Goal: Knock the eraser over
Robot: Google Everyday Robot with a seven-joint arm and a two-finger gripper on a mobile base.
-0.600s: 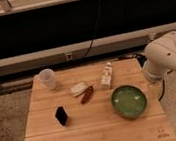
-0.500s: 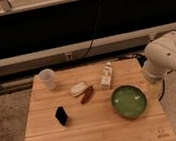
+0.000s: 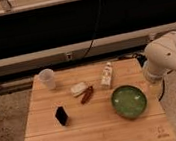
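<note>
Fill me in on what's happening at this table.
The robot's white arm sits by the right edge of the wooden table; its gripper is in view. The small black rectangular eraser stands upright at the front left, untouched and not yet knocked over. A clear cup, a whitish flat bar, a white tube and a green bowl share the table.

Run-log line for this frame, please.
eraser: upright, front-left of table | arm: at right edge | end effector: in view | contact: none
</note>
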